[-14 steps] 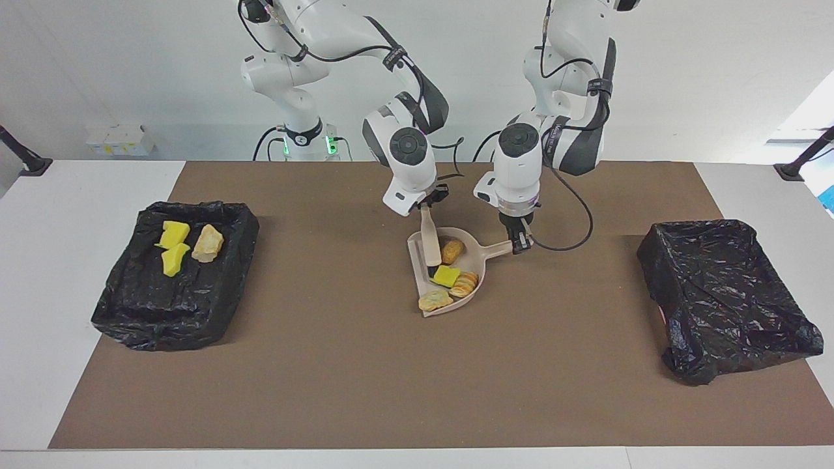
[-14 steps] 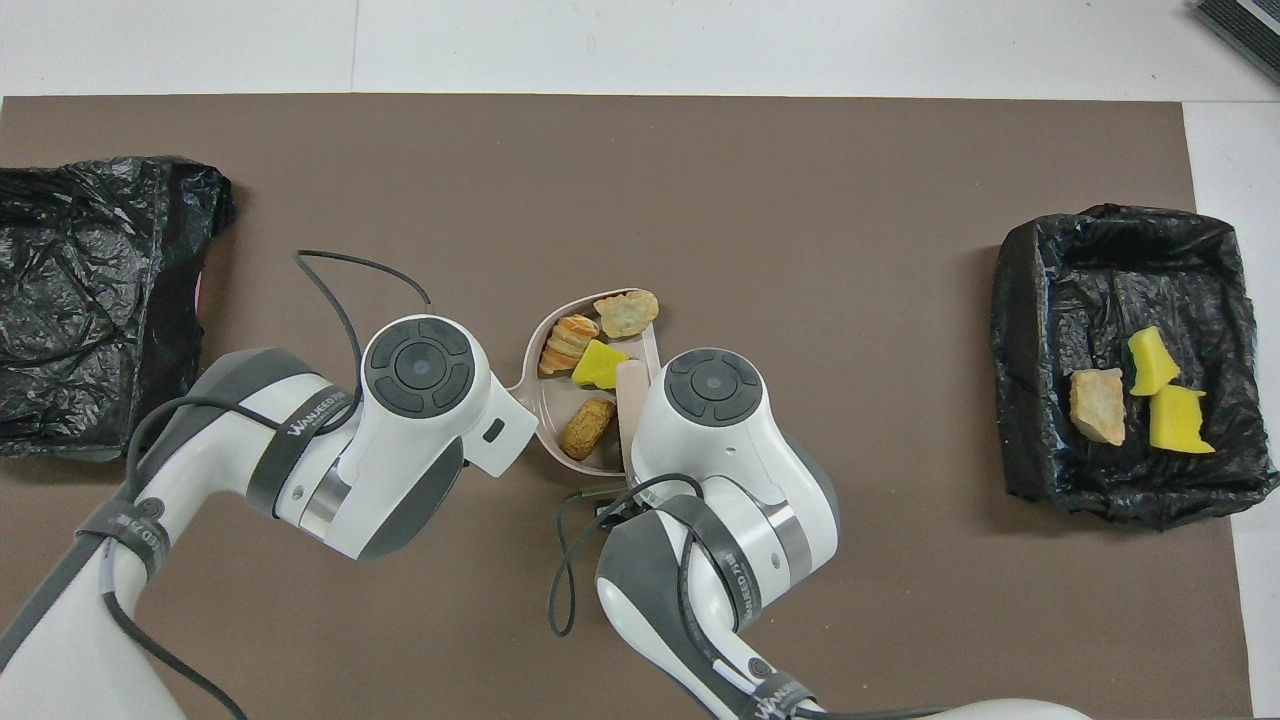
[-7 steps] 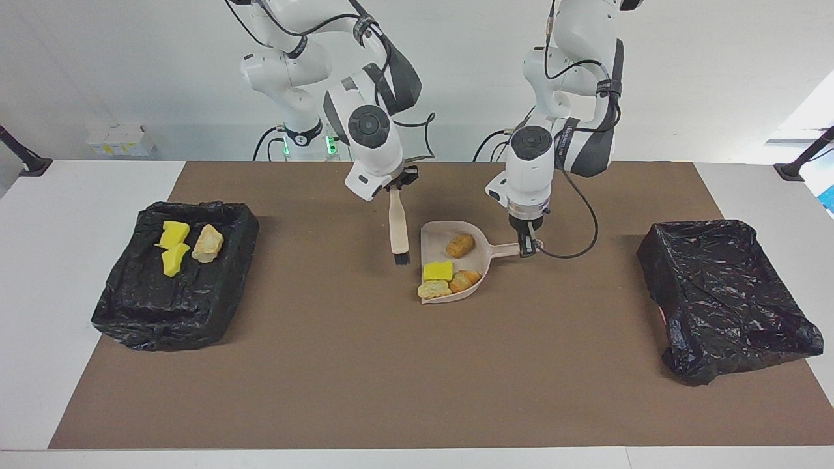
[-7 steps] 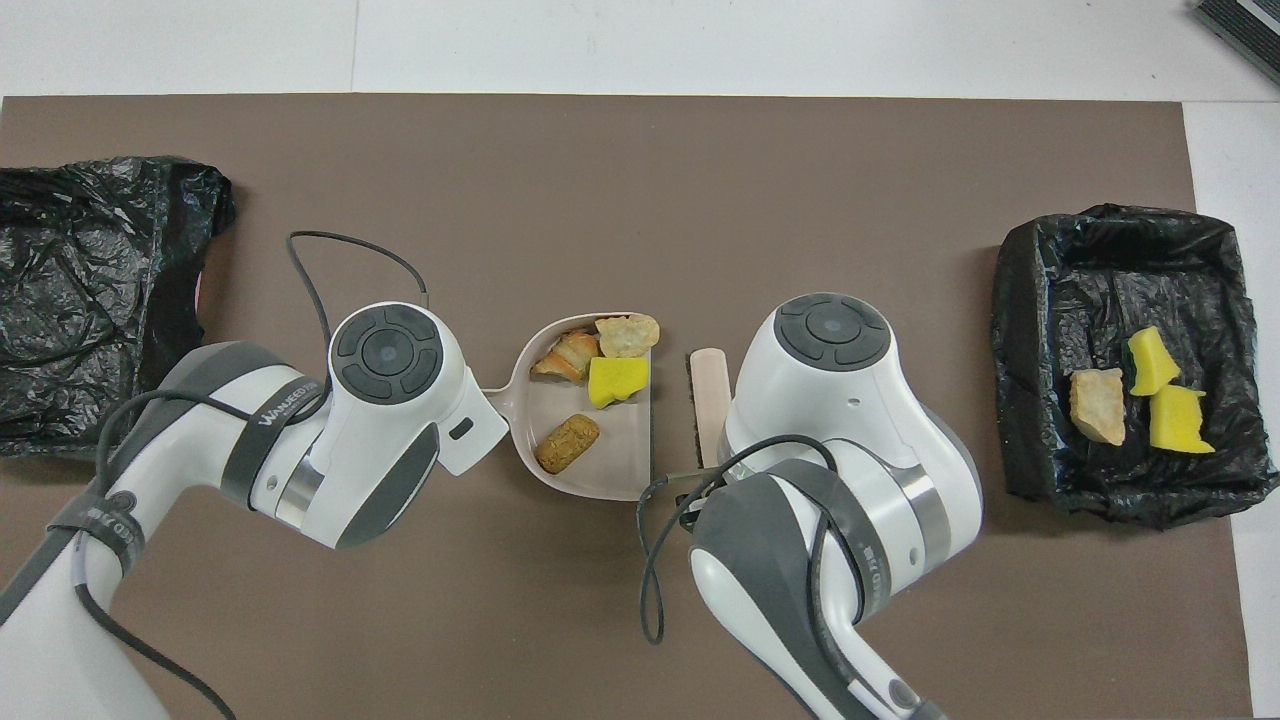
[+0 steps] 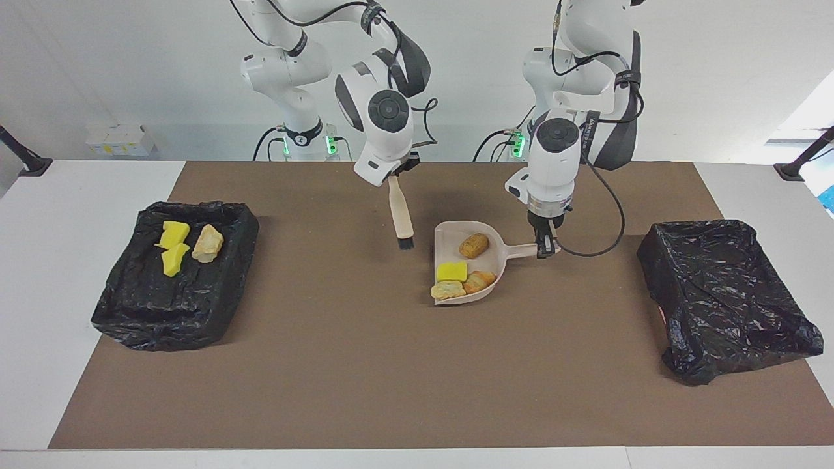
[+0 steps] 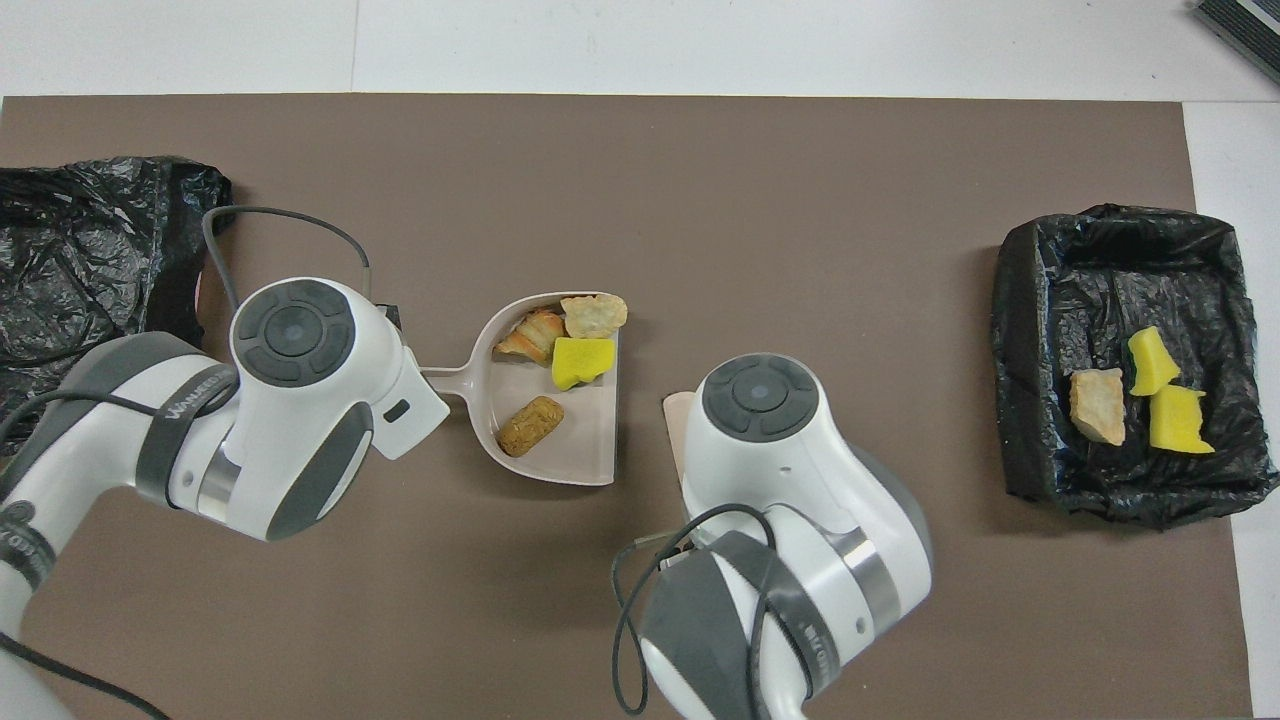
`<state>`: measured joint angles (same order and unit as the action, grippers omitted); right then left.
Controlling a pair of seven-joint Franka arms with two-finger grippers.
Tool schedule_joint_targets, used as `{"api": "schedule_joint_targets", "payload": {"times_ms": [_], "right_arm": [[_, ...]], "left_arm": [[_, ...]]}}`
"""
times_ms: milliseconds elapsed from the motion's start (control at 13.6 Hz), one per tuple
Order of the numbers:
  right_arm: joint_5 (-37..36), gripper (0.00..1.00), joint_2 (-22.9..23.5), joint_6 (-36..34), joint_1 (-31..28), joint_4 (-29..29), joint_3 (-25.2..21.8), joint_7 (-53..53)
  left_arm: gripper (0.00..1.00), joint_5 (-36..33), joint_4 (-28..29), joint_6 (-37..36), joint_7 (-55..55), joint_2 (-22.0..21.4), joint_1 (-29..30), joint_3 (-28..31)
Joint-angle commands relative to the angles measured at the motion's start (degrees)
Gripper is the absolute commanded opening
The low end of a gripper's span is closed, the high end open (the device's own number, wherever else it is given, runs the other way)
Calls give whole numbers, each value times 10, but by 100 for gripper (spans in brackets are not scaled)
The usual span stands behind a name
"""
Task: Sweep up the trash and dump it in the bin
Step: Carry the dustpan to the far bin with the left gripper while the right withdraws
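Yellow sponge chunk and three bread-like lumps ride in the beige dustpan, mid-counter. Left gripper has its fingers clamped on the pan's handle; right gripper grips the beige brush, hanging bristles-down beside the pan. My read: keep that pan level and its open lip up on the way to a bin, or the load slides out. Three scraps sit in the black-lined bin at the right arm's end; another black-lined bin lies at the left arm's end. Brown mat covers the white counter; white wall.
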<state>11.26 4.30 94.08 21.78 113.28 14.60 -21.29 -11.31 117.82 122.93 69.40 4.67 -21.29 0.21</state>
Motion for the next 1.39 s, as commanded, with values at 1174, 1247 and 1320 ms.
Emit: {"api": "schedule_joint_targets", "payload": {"times_ms": [1174,1247,1320], "right_arm": [[35,100,88,122,97,-24,0,-187],[32,100,85,100,90,-41,-1,-185],[32,100,81,77,84,-56,-3,-184]], "left_arm": [[0,91,-225,-140,371,31,407,1],[0,87,-259,-156,394,52,424,1],[0,86,-301,-171,429,73,438,1]]}}
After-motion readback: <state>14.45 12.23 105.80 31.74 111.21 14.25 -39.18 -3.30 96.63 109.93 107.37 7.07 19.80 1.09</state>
